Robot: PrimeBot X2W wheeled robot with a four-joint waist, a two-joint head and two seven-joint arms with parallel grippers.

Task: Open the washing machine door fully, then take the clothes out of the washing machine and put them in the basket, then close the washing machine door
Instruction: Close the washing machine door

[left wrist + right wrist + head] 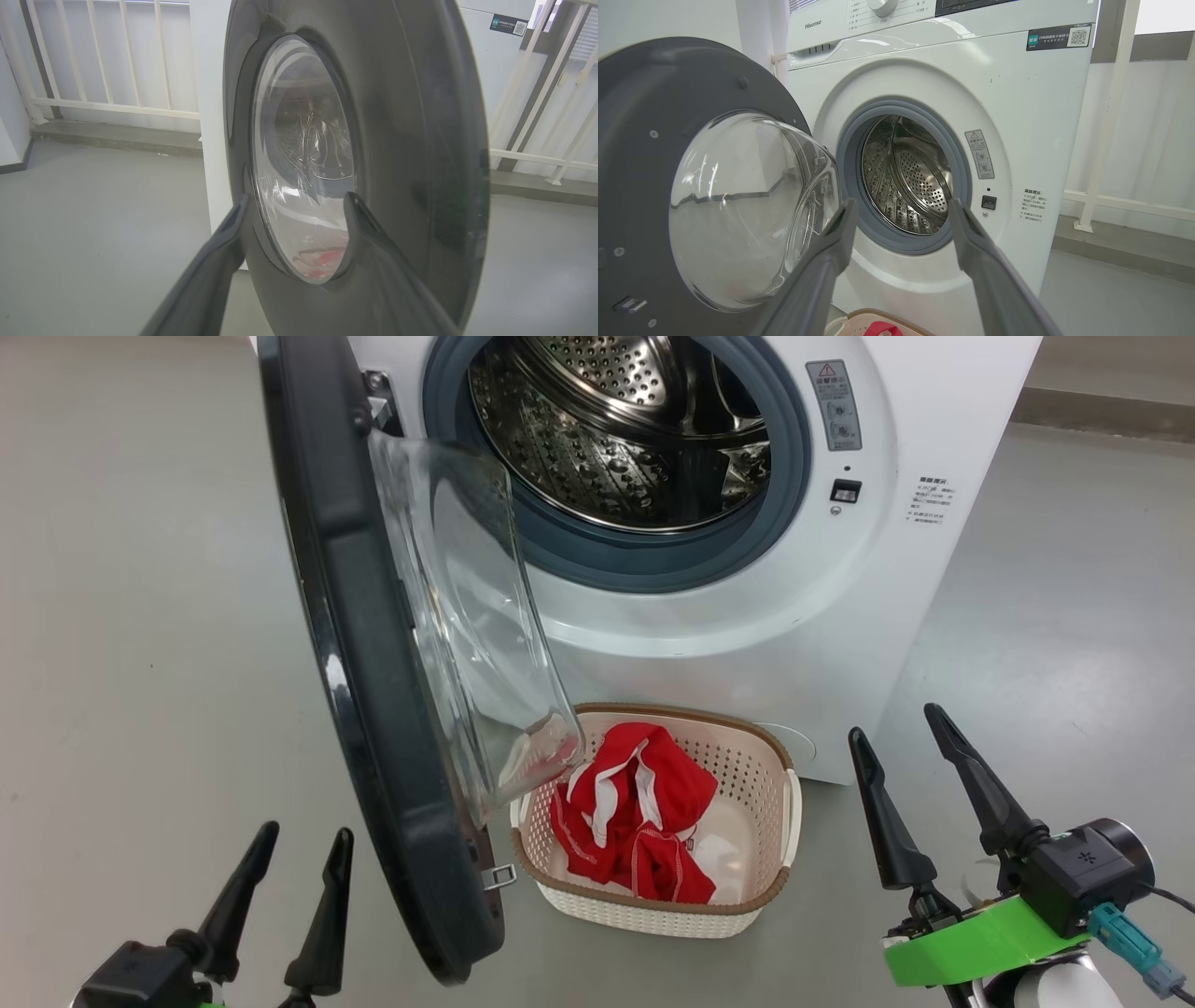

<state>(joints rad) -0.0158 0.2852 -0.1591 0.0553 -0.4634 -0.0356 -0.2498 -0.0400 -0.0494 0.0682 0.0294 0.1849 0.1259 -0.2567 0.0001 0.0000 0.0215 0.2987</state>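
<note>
The clothes [635, 807] lie in the basket [653, 917], set on the floor [140, 616] just under the washing machine [747, 653] so they drop in easily. The door [359, 644] stands open. The left hand [308, 831], spread and empty like the right hand [892, 721], faces the door's outside, maybe to push it shut.
</note>
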